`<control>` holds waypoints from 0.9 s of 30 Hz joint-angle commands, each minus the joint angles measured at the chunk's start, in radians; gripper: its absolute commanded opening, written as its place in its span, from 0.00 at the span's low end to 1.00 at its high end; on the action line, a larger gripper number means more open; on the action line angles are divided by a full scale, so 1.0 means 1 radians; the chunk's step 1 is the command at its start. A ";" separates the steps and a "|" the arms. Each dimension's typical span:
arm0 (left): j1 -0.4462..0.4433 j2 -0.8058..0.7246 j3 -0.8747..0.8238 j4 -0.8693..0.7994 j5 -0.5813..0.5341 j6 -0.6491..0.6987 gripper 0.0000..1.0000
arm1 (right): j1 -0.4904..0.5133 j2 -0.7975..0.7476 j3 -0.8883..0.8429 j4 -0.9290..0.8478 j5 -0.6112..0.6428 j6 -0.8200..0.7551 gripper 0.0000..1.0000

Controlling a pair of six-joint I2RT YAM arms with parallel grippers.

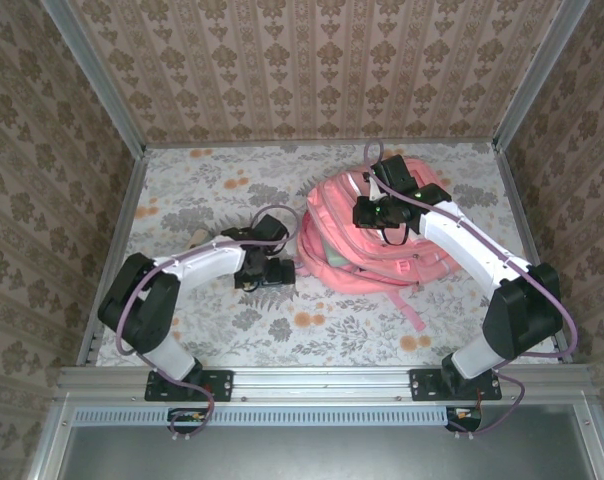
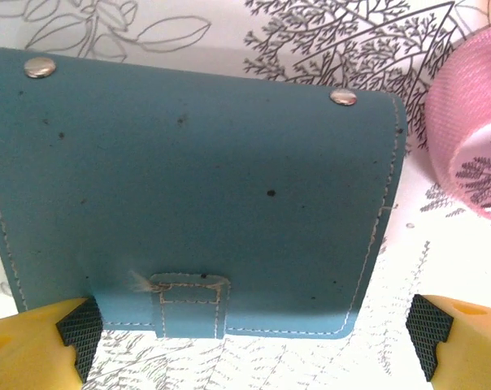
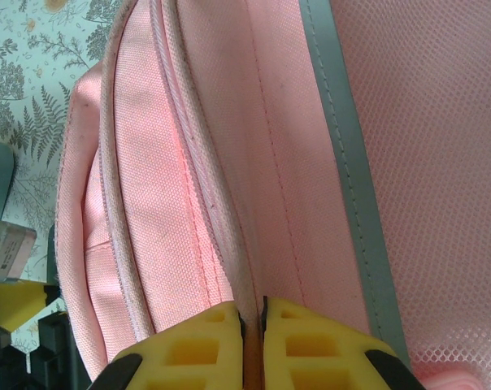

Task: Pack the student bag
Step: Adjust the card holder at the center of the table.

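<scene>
Yellow left fingers (image 2: 34,341) sit right at the bottom of the left wrist view. They're spread about as wide as they go, one on each side of a flat teal pouch (image 2: 197,187) with two metal snaps and white stitching. One pad is right at the pouch's lower corner and the other is off to the side over bare bench (image 2: 392,49), so nothing is gripped. A loop of pink strap (image 2: 473,122) curls in just beside the pouch.

Over on the other side, the right fingers (image 3: 310,341) are pressed together on a ridge of pink fabric, some seam or edge of the student bag (image 3: 254,162). I can't tell whether it's the lip of a pocket or of the main compartment. From above, the bag lies slumped on the right half of the floral bench, with the right arm reaching over the top of it and the left arm low down just off its left side.

Progress-wise I'd call this early to middle. The pouch is still out on the bench, not in the bag. I can't see inside, so whether anything's already packed is anyone's guess. My read is that the right side is holding the bag ready while the left lines up on the pouch. What's left is to grab it, feed it into the opening, let go, and probably close things up.
</scene>
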 commanded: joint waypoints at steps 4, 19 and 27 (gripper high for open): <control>-0.011 0.054 0.073 -0.066 -0.057 -0.015 1.00 | 0.009 -0.045 -0.014 0.029 -0.027 0.016 0.11; 0.067 0.056 0.183 -0.067 -0.066 0.144 0.99 | 0.010 -0.049 -0.019 0.026 -0.025 0.013 0.12; 0.150 0.187 0.303 -0.003 0.040 0.218 0.99 | 0.009 -0.061 -0.033 0.023 -0.022 0.015 0.12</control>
